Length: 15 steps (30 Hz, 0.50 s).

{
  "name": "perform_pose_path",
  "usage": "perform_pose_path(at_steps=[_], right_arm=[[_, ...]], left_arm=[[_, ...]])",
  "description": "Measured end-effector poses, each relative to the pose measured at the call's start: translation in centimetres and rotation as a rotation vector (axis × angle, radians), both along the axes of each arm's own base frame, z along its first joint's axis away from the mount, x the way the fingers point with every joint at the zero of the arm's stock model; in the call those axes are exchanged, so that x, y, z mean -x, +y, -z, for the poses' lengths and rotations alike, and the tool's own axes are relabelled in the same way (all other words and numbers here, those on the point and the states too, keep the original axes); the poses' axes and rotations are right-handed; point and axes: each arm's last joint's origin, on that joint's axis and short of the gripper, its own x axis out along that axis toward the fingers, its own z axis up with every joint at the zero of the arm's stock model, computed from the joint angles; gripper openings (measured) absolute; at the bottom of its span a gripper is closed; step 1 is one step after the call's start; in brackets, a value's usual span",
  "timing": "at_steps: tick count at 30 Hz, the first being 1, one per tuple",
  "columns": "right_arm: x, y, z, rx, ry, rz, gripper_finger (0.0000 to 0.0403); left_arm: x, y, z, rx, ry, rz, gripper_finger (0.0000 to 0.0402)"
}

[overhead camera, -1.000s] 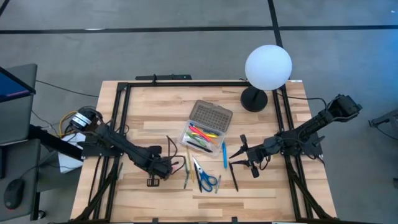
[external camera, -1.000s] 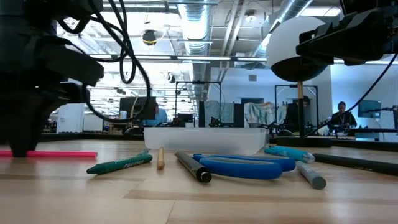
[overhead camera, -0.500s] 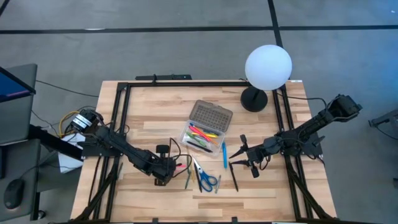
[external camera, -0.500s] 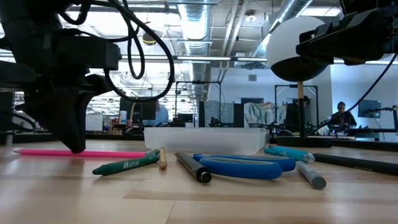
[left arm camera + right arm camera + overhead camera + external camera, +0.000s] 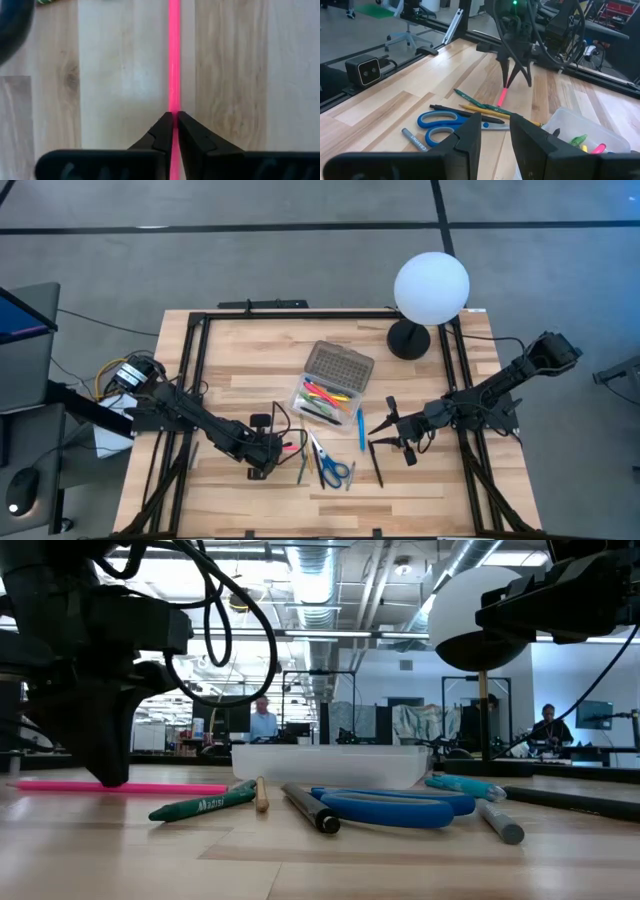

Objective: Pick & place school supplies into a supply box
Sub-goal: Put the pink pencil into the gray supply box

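Observation:
My left gripper (image 5: 263,463) stands at the near left of the table, pointing steeply down and shut on a pink pen (image 5: 160,787). To its right lie a green pencil (image 5: 195,805), blue-handled scissors (image 5: 331,467), a blue pen (image 5: 361,428) and a black pen (image 5: 377,469). The supply box (image 5: 322,400) sits mid-table with its grey dotted lid (image 5: 340,365) open and several coloured pens inside. My right gripper (image 5: 378,432) waits open to the right of the box, clear of the table, with nothing between its fingers. My left gripper pinches the pink pen's shaft (image 5: 174,107) between its two fingertips, one on each side. The fingers (image 5: 108,765) come from above, slanting down. The pen lies level on the table and reaches out on both sides of the fingers.
A white globe lamp (image 5: 431,288) on a black foot stands at the far right corner. Black rails (image 5: 192,370) frame the tabletop. People (image 5: 262,722) sit in the room beyond the table.
My left gripper has swung toward the table's right and tipped more upright, with the pink pen between its fingers. The pen has slid along the table toward the right. Over the last half second both have moved slightly.

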Motion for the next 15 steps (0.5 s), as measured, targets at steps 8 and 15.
perform_pose_path(at_steps=[8, 15], right_arm=[[0.0, 0.0, 0.0, 0.000, 0.000, 0.000, 0.0097], [0.0, 0.0, 0.0, 0.000, 0.001, 0.000, 0.0097]], left_arm=[[0.3, 0.4, 0.8, 0.073, -0.006, -0.058, 0.0095], [1.0, 1.1, 2.2, 0.084, -0.075, -0.088, 0.0114]])
